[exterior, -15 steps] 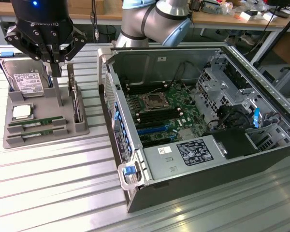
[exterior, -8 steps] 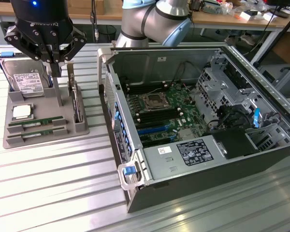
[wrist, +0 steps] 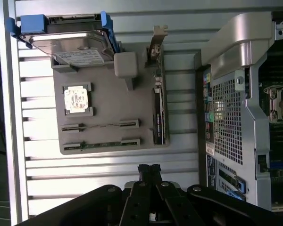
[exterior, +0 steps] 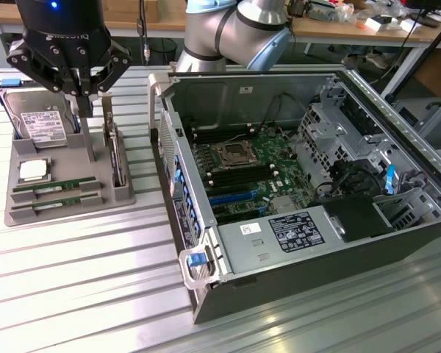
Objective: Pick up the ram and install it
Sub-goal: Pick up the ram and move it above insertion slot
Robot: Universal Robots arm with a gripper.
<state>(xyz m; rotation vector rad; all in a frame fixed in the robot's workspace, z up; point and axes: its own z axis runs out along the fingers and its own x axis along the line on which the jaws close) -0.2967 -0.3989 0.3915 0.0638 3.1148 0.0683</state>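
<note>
— While the ram (exterior: 55,184) is sitting in its slot on the grey holder tray (exterior: 29,215), where is the tool (exterior: 84,107) standing?

— It is hanging high above the tray's near part, by the right end of the ram strips, with its fingers clenched together and grasping nothing. The ram is lying below it, along the tray's near edge in the exterior view, with a second strip (exterior: 57,200) running parallel just beside it.

— How is this pick-up being done well?

— Judging from the layout, the tool is needing to line up with the strip's long axis and centre over its middle, with its fingers spread before any descent; clenched fingers would be striking the board. The grip is best taken on the bare edges, not the chips.

— What is surrounding the work?

— The processor (exterior: 32,170) is resting between drive and ram, a bracketed card (exterior: 115,158) is standing at the tray's side toward the exterior view's right, and the open computer case (exterior: 316,283) is lying beyond it on the table (exterior: 73,294).
</note>
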